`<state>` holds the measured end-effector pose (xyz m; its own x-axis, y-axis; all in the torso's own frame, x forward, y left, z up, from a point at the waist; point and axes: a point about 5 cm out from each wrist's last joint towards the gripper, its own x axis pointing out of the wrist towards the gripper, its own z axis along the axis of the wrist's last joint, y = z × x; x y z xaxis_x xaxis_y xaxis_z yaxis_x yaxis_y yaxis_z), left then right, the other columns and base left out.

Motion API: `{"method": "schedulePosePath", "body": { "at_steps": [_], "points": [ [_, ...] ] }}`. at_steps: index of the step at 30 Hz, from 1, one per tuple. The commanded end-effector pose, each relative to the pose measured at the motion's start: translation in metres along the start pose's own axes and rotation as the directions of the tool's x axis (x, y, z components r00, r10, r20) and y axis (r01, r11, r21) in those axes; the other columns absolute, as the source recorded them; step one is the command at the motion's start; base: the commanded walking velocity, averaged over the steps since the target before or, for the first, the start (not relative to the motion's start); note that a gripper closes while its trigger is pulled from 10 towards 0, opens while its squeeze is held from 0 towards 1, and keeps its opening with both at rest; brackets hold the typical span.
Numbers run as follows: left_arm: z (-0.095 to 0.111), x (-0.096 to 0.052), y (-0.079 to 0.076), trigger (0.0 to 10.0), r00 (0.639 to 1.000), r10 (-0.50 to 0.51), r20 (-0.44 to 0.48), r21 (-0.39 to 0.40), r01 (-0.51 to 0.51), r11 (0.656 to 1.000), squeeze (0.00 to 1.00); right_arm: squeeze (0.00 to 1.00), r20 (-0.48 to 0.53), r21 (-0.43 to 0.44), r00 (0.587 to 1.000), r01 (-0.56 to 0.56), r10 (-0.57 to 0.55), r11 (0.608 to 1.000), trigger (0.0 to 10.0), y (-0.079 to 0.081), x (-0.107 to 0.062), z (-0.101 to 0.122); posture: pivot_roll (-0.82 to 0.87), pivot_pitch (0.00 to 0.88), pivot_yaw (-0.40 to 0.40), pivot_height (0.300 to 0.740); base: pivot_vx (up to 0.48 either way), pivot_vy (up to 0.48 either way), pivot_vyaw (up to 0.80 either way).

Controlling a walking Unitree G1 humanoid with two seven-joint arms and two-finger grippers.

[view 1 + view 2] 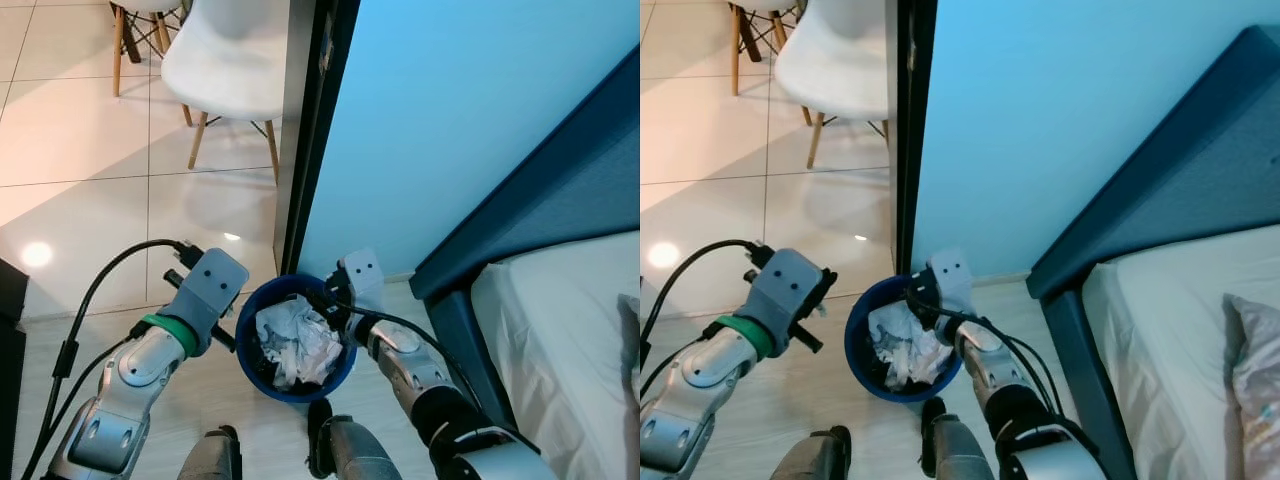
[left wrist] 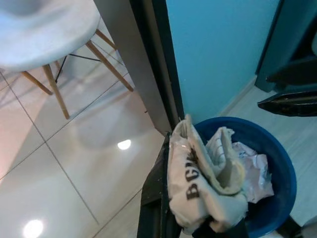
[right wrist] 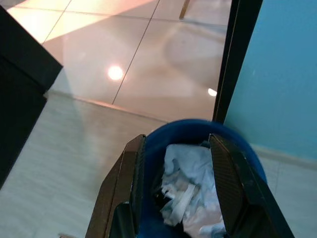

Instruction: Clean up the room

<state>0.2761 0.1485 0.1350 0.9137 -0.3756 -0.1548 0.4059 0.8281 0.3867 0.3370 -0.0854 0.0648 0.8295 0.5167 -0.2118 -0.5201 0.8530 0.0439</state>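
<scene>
Right gripper (image 3: 181, 188): jaws spread wide, holding nothing, hanging over the bin (image 1: 252, 318) near its far rim; the fingers (image 3: 130, 183) straddle the paper below without touching it.

Left gripper (image 2: 198, 218): jaws clamped on a rag (image 2: 203, 183), a crumpled off-white cloth with dark lettering. The rag hangs bunched at the bin's left rim, partly over the opening; long axis roughly along the fingers, free end away from the wrist.

Bin: blue, round, upright on pale floor (image 1: 60, 150), just beside the dark door frame (image 1: 305, 120) and teal wall (image 1: 450, 120). Filled with crumpled white paper (image 1: 295, 345).

Bed (image 1: 560, 340) to the right. White chair (image 1: 225, 60) well beyond the doorway.
</scene>
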Motion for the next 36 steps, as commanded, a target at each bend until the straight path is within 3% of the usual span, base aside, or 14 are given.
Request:
{"method": "schedulePosePath", "body": {
  "at_steps": [1,11,13,15,19,21,22,23,24,30,31,32,33,36],
  "points": [
    [-0.010,0.000,-0.007,10.0,0.999,-0.028,-0.044,-0.030,0.027,0.999,0.00,0.00,-0.008,0.010,1.000,0.021,-0.021,1.000,10.0,-0.004,-0.004,-0.006,0.00,0.277,-0.011,0.732,0.000,0.000,0.00],
    [-0.027,0.045,-0.035,10.0,0.970,-0.203,-0.131,0.022,0.208,0.978,0.00,0.00,0.267,-0.044,0.937,0.244,-0.224,0.969,10.0,-0.042,-0.022,0.038,-0.09,0.281,-0.001,0.732,0.000,0.000,0.00],
    [-0.024,0.075,-0.043,10.0,0.957,-0.237,-0.169,0.032,0.246,0.969,0.00,0.00,0.422,-0.041,0.849,0.367,-0.317,0.929,10.0,-0.061,-0.051,0.066,-0.16,0.283,0.024,0.732,0.000,0.000,0.00],
    [-0.024,0.075,-0.043,10.0,0.957,-0.237,-0.169,0.032,0.246,0.969,0.00,0.00,0.422,-0.041,0.849,0.367,-0.317,0.929,10.0,-0.061,-0.051,0.066,-0.16,0.283,0.024,0.732,0.000,0.000,0.00],
    [0.003,0.106,-0.047,10.0,0.964,-0.228,-0.140,0.037,0.235,0.971,0.00,0.00,0.482,-0.037,0.789,0.454,-0.382,0.890,10.0,-0.071,-0.087,0.074,-0.22,0.294,0.045,0.732,0.000,0.000,0.00],
    [0.012,0.112,-0.049,10.0,0.965,-0.233,-0.120,0.043,0.240,0.970,0.11,0.00,0.481,-0.034,0.784,0.465,-0.393,0.885,10.0,-0.071,-0.091,0.071,-0.23,0.295,0.051,0.732,0.000,0.000,0.00],
    [0.019,0.115,-0.050,10.0,0.965,-0.240,-0.103,0.046,0.245,0.968,0.36,0.00,0.479,-0.030,0.782,0.469,-0.399,0.883,10.0,-0.070,-0.093,0.069,-0.23,0.294,0.053,0.732,0.000,0.000,0.00],
    [0.019,0.115,-0.050,10.0,0.965,-0.240,-0.103,0.046,0.245,0.968,0.36,0.00,0.479,-0.030,0.782,0.469,-0.399,0.883,10.0,-0.070,-0.093,0.069,-0.23,0.294,0.053,0.732,0.000,0.000,0.00],
    [0.023,0.117,-0.050,10.0,0.965,-0.247,-0.090,0.047,0.252,0.967,1.00,0.00,0.479,-0.028,0.781,0.471,-0.402,0.882,10.0,-0.069,-0.093,0.069,-0.23,0.294,0.053,0.732,0.000,0.000,0.00],
    [0.030,0.121,-0.046,10.0,0.969,-0.241,-0.054,0.050,0.244,0.969,1.00,0.00,0.481,-0.022,0.785,0.456,-0.390,0.890,10.0,-0.064,-0.085,0.072,-0.20,0.280,0.044,0.732,0.000,0.000,0.00],
    [0.029,0.120,-0.041,10.0,0.975,-0.220,-0.042,0.070,0.223,0.972,0.29,0.00,0.481,-0.026,0.792,0.441,-0.375,0.897,10.0,-0.061,-0.080,0.075,-0.20,0.276,0.040,0.732,0.000,0.000,0.00],
    [0.029,0.120,-0.041,10.0,0.975,-0.220,-0.042,0.070,0.223,0.972,0.29,0.00,0.481,-0.026,0.792,0.441,-0.375,0.897,10.0,-0.061,-0.080,0.075,-0.20,0.276,0.040,0.732,0.000,0.000,0.00],
    [0.029,0.119,-0.040,10.0,0.976,-0.215,-0.039,0.075,0.218,0.973,0.00,0.00,0.481,-0.027,0.794,0.438,-0.372,0.899,10.0,-0.061,-0.079,0.075,-0.20,0.276,0.040,0.732,0.000,0.000,0.00],
    [0.025,0.117,-0.033,10.0,0.982,-0.190,-0.017,0.041,0.190,0.981,0.00,0.00,0.469,-0.030,0.805,0.427,-0.364,0.904,10.0,-0.059,-0.079,0.078,-0.17,0.251,0.024,0.732,0.000,0.000,0.00]
  ]
}}
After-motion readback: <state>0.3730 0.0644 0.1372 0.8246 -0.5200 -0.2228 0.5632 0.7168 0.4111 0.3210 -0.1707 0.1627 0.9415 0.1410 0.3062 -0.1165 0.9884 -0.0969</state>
